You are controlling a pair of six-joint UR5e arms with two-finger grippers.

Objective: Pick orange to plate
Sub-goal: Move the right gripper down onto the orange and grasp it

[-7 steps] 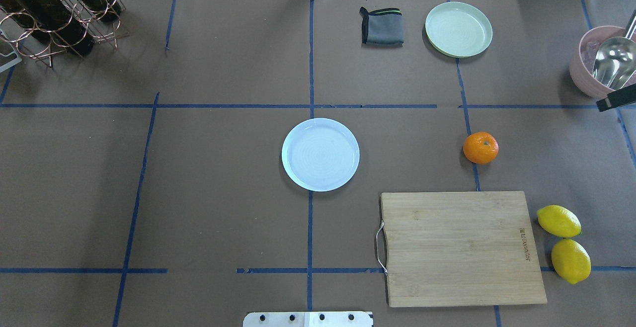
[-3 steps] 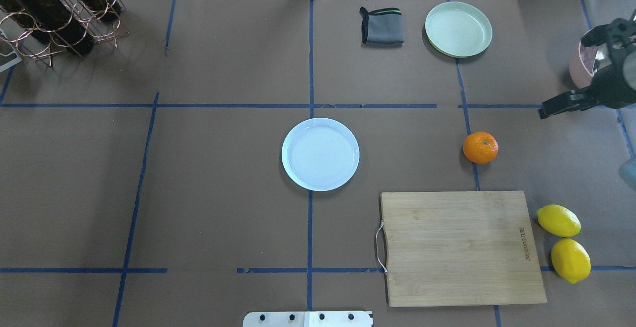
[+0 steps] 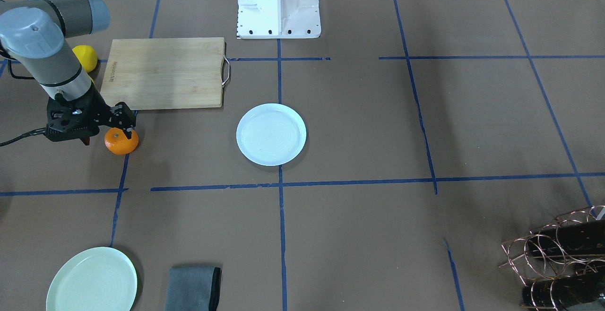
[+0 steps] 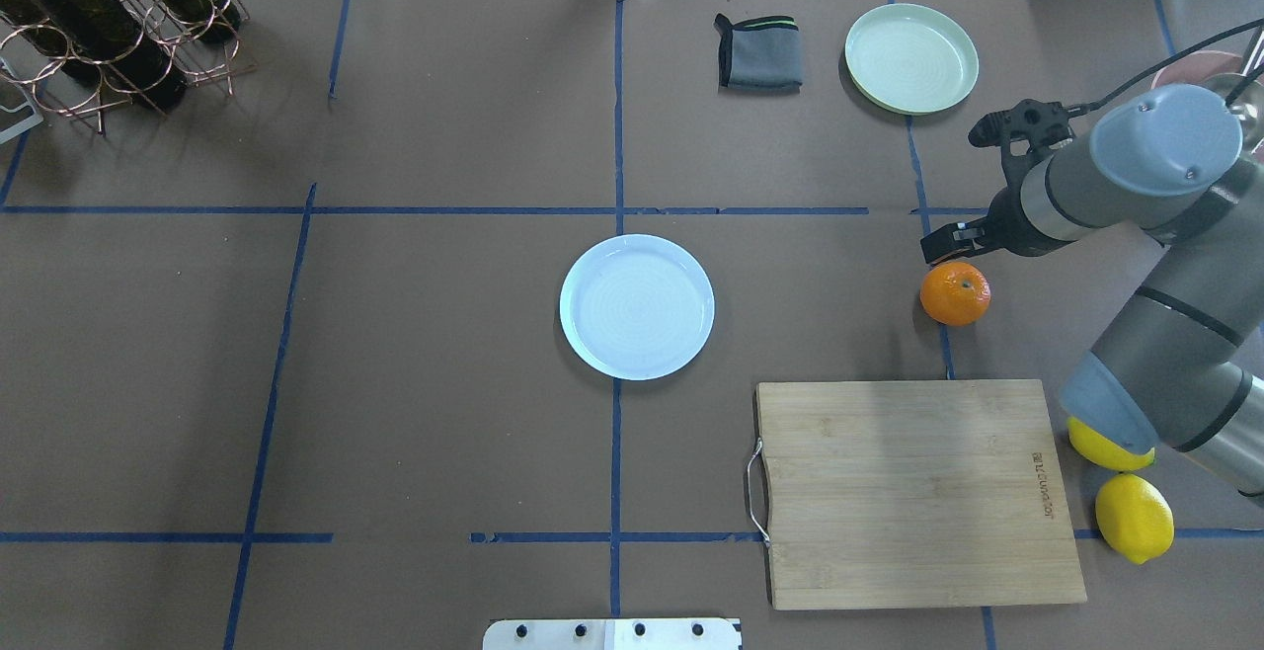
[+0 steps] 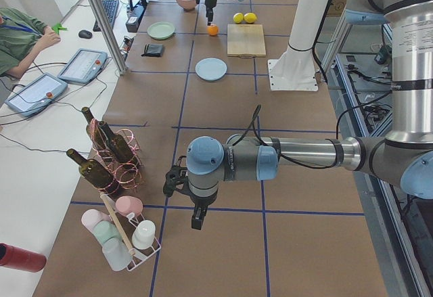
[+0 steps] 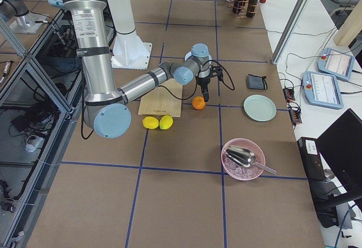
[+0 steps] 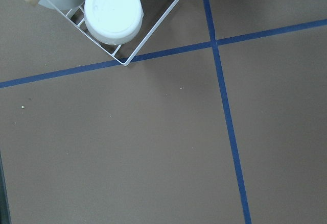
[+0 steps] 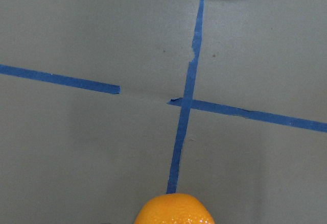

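Note:
The orange (image 4: 955, 293) rests on a blue tape line, right of the table's middle, and shows in the front view (image 3: 121, 142) and at the bottom edge of the right wrist view (image 8: 174, 209). My right gripper (image 4: 946, 243) hovers just above its far side, looks open and holds nothing; it also shows in the front view (image 3: 124, 121). The pale bluish-white plate (image 4: 637, 306) lies bare at the centre, well to the left of the orange. My left gripper (image 5: 196, 216) hangs over bare table at the far left end; I cannot tell its state.
A bamboo cutting board (image 4: 918, 492) lies just near-side of the orange, with two lemons (image 4: 1134, 518) to its right under my right elbow. A pale green plate (image 4: 910, 58) and a grey cloth (image 4: 758, 52) sit at the back. A wine rack (image 4: 109, 18) stands back left.
My right arm has swung in from the table's right edge, leftward, until its gripper stands over the orange. The orange and the plate have not moved.

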